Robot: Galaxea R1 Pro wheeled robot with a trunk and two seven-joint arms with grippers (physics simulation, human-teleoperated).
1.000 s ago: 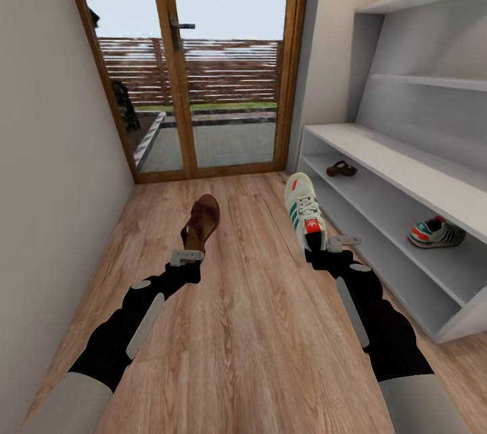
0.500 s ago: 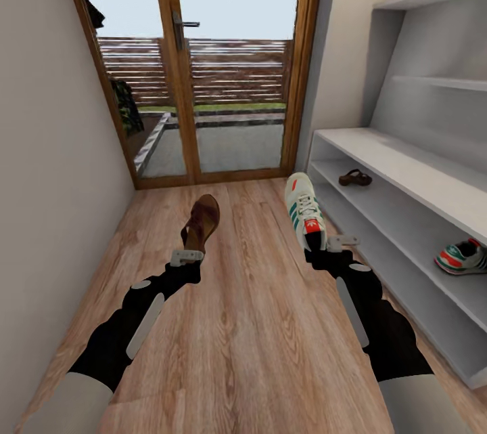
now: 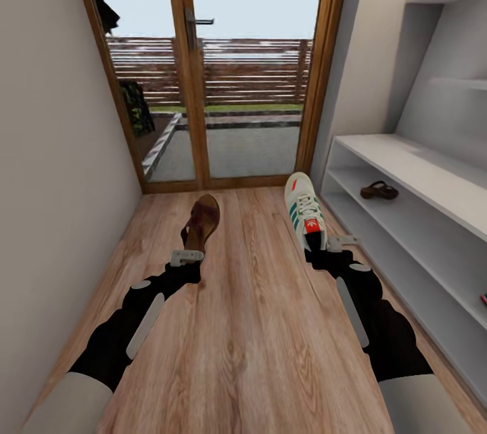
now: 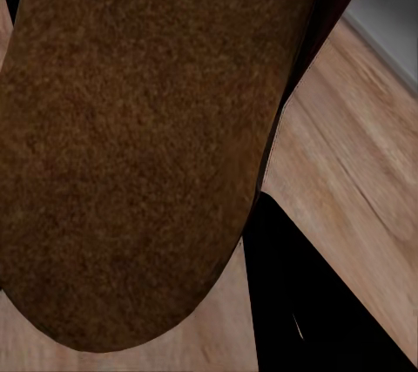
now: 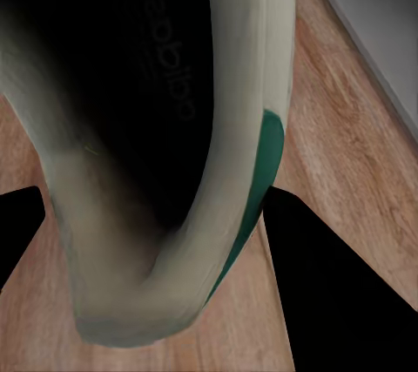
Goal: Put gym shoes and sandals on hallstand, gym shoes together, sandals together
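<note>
Head view is showing the left gripper (image 3: 190,252) pinching the heel of a brown sandal (image 3: 202,221), which is hanging clear above the wooden floor (image 3: 257,326) with its toe pointing toward the glass door (image 3: 230,75). Its insole (image 4: 139,145) is looming close in the left wrist view. I am judging it light and fairly bendy, so a heel grip is likely letting the toe droop. To the right, the right gripper (image 3: 323,246) is clamping the heel of a white gym shoe (image 3: 304,212) with green stripes, also carried off the floor. That one is probably bulkier, with a stiff heel that is giving firm purchase. Farther right, the hallstand (image 3: 433,183) is standing along the wall, and the second sandal (image 3: 379,190) is already lying on its upper open shelf.
</note>
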